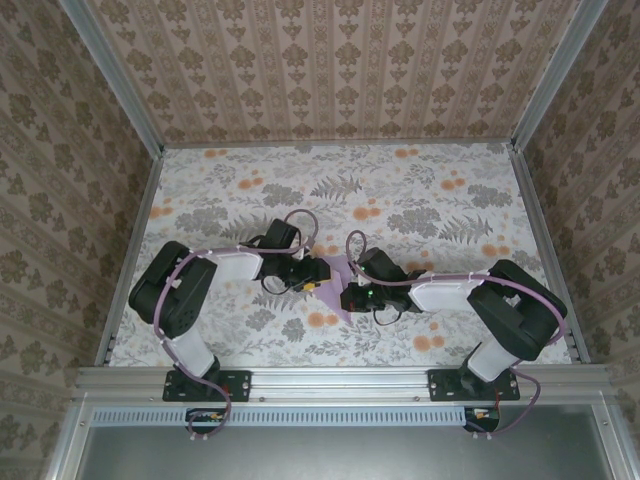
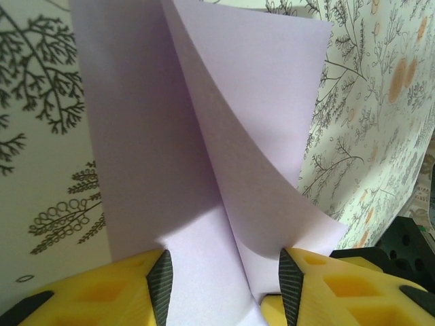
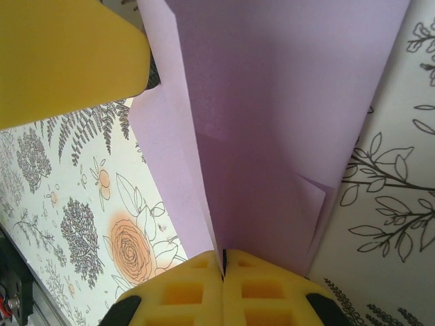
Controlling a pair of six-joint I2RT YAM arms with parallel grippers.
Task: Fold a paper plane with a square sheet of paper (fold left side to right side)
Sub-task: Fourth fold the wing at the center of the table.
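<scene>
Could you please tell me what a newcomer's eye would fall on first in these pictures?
The pale lilac paper plane, half folded, stands out at the middle of the floral tablecloth, where both arms meet over it. The right end effector is shut on the folded paper. The left end effector stands open around a flap that curls upward.

The left gripper [image 2: 224, 288] shows its 2 yellow fingers [image 2: 95, 299] at the bottom edge, their black ribbed pads facing each other across a wide gap. The pale lilac paper plane [image 2: 143, 149] runs up from that gap over the floral table cover [image 2: 41, 102]. 1 layer lies flat; another flap curls up and over to the right, its lower edge touching the right pad. A black part with holes [image 2: 408, 248] sits at the right edge.
</scene>
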